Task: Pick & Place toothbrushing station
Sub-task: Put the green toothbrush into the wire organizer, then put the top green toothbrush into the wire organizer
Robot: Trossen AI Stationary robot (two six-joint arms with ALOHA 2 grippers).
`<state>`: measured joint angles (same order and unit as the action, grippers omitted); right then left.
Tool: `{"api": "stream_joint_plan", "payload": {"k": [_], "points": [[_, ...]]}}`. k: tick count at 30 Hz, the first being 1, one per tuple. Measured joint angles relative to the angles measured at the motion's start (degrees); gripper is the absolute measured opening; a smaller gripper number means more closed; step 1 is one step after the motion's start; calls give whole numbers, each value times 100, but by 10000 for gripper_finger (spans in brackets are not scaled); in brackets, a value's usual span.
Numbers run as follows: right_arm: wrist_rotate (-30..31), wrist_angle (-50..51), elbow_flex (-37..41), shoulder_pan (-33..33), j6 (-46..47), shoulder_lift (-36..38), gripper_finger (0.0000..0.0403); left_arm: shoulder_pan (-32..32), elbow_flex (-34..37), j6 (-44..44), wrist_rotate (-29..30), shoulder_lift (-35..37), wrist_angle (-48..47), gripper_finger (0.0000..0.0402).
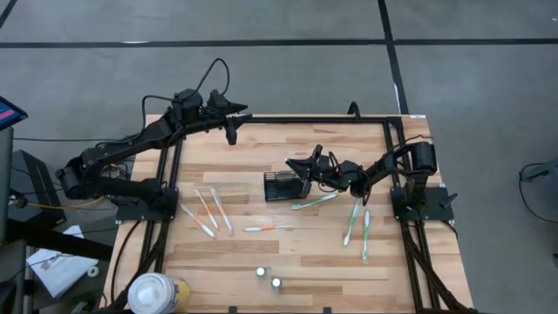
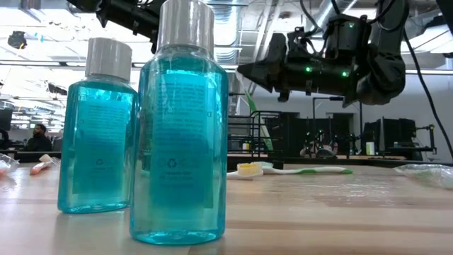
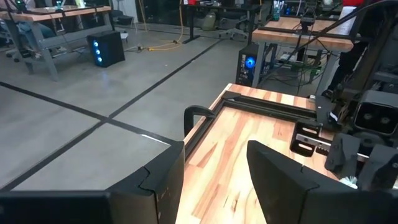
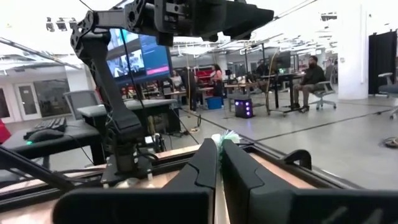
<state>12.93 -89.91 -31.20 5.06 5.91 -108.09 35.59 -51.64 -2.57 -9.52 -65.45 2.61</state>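
**Right gripper clamped on a green toothbrush, over the mesh holder**

Right gripper [image 1: 301, 166]: raised above the table's middle, at the right-hand top edge of the black wire-mesh holder [image 1: 281, 187]. In the right wrist view the fingers [image 4: 202, 165] are closed together, with the green-and-white toothbrush head [image 4: 225, 137] sticking out between their tips. The low view shows a green handle slanting down below the raised gripper.

Holder: stands upright mid-table, well clear of every edge.

Loose toothbrushes on the wood:
- one green [image 1: 314, 201] just right of the holder, angled
- two green [image 1: 357, 228] further right, near the right arm's base
- one orange [image 1: 268, 228] in front of the holder
- three to the left [image 1: 209, 212], fanned out near the left rail

Left gripper [image 1: 232, 122]: held at the far edge, well apart from the holder; its fingers [image 3: 283, 180] are spread, nothing between them.

Near edge: two mouthwash bottles [image 1: 268, 277] and a white-and-yellow container [image 1: 157, 293] at the near-left corner. Bare wood lies between the holder and the far rail.
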Motion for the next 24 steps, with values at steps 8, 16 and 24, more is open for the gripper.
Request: {"api": "stream_joint_plan", "payload": {"k": [8,16,24], "points": [[-252,0,0,260,689,0,84,0,0,3,0,0,-9,176],[-505,0,2,295,720,264,154,-33,0,95,-2,2,-5,177],[-831,3,-2,295,557,988,184,-146,0,157,-2,4,-4,177]]}}
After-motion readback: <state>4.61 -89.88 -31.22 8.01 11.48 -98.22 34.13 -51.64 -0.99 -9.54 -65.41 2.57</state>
